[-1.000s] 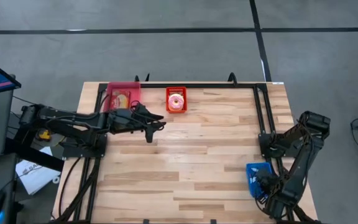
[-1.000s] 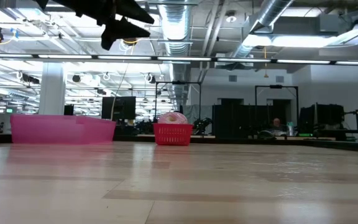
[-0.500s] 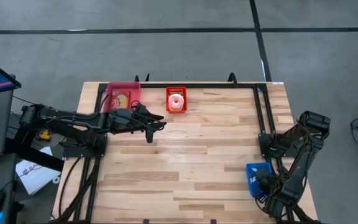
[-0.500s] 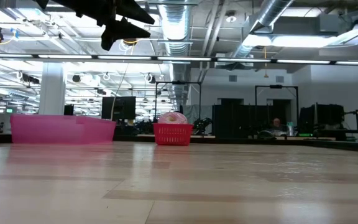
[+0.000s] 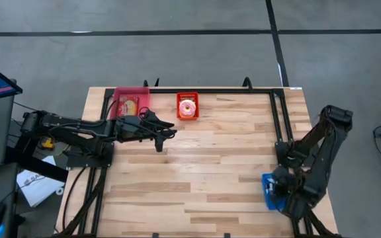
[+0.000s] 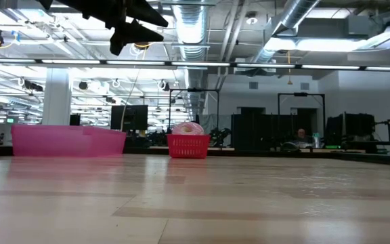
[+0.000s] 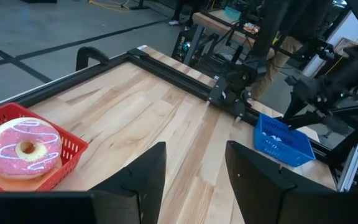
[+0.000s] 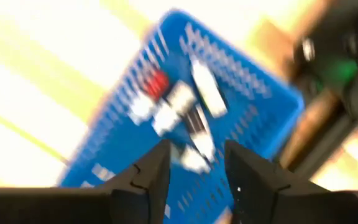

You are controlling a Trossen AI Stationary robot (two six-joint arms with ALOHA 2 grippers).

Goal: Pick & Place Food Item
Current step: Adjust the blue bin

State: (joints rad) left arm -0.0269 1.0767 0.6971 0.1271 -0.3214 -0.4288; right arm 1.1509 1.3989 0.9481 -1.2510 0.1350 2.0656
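Note:
A pink-iced donut (image 5: 188, 107) (image 7: 22, 148) lies in a small red basket (image 5: 188, 97) at the table's far edge. My left gripper (image 5: 167, 133) (image 7: 194, 149) hovers open just near and left of that basket, with nothing between its fingers. At the near right a blue basket (image 5: 268, 180) (image 8: 241, 81) holds several small items, mostly white, lying on its floor. My right gripper (image 8: 196, 149) hangs open above this basket, pointing down, and holds nothing.
A pink bin (image 5: 132, 92) (image 6: 66, 141) with a food item inside stands left of the red basket at the far edge. Black rails (image 5: 280, 119) run along the table's far, left and right sides. The bare wooden top (image 5: 204, 165) lies between the two arms.
My right arm has straightened and lifted its gripper higher above the blue basket, with a slight shift toward the far edge. The left arm, the donut and the baskets have stayed where they were.

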